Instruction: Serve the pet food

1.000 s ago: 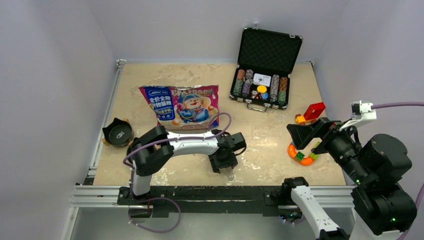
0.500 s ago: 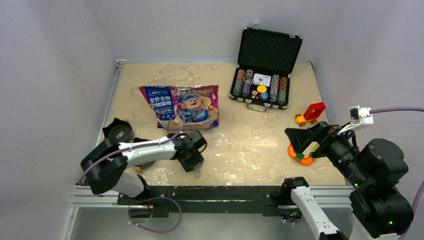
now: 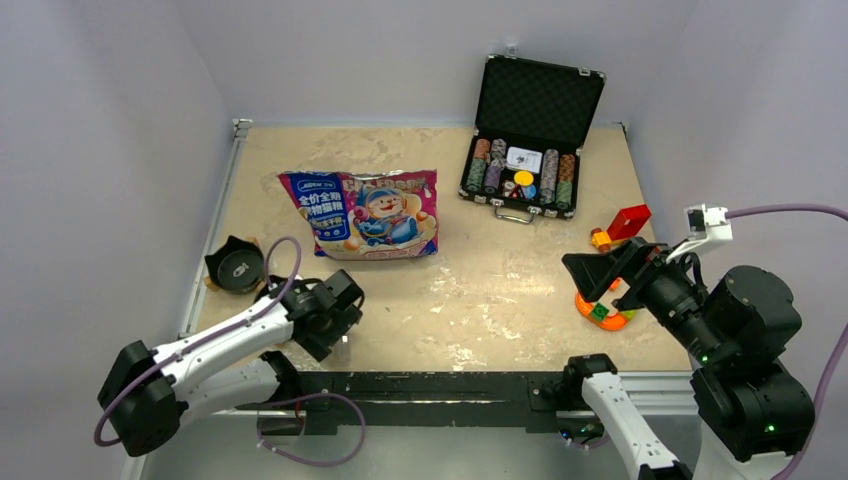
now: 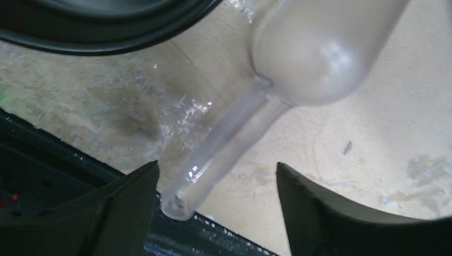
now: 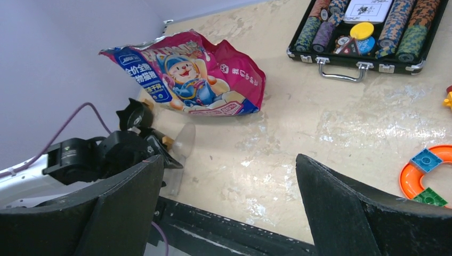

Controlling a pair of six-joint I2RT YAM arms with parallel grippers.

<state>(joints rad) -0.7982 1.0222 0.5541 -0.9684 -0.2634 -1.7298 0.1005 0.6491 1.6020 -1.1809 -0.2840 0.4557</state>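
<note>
The pet food bag (image 3: 362, 214) is magenta with a blue panel, white lettering and a cartoon figure; the table (image 3: 500, 290) is beige, mottled with whitish scuffs. The case (image 3: 540, 100) is black, its chips (image 3: 549, 178) striped in brown, purple and green, with one plain yellow. The bowl (image 3: 236, 267) is black, the scoop (image 4: 314, 48) clear, and the toy ring (image 5: 404, 180) orange with green and blue blocks.

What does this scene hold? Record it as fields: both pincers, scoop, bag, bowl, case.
clear scoop: lying on the table, near edge
left pincer: open, jaws either side of the scoop's handle
right pincer: open, empty, raised over the table's right side
pet food bag: standing upright, mid-table
black bowl: left side, by the scoop
chip case: open, far right
</note>
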